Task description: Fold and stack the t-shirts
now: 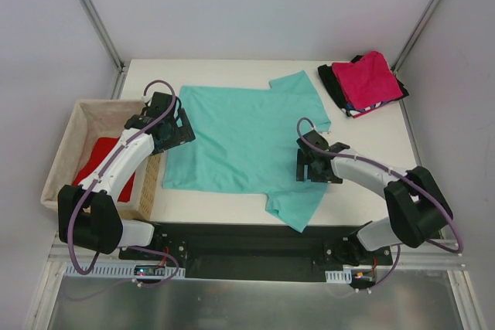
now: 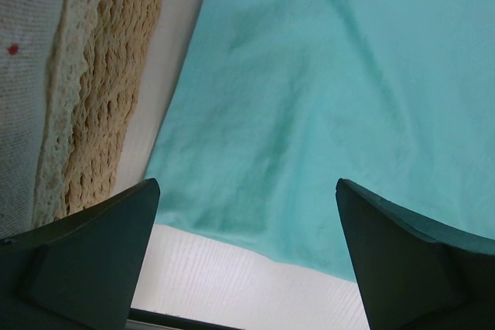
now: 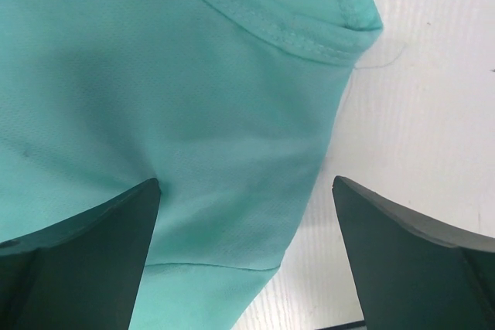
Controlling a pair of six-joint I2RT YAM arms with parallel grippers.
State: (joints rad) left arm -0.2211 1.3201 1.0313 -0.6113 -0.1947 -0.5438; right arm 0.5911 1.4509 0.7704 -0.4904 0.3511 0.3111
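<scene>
Lying flat: teal t-shirt (image 1: pixel 240 137), hem under spread left gripper (image 1: pixel 176 130), sleeve under spread right gripper (image 1: pixel 307 166).

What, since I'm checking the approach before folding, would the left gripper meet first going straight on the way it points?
Probably the teal t-shirt, near its edge beside the basket; the open left gripper has nothing in between, though depth is unclear.

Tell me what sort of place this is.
Likely a robotics lab cell: a white table walled by plain panels, left arm and right arm bolted at its edge, teal t-shirt spread out.
</scene>
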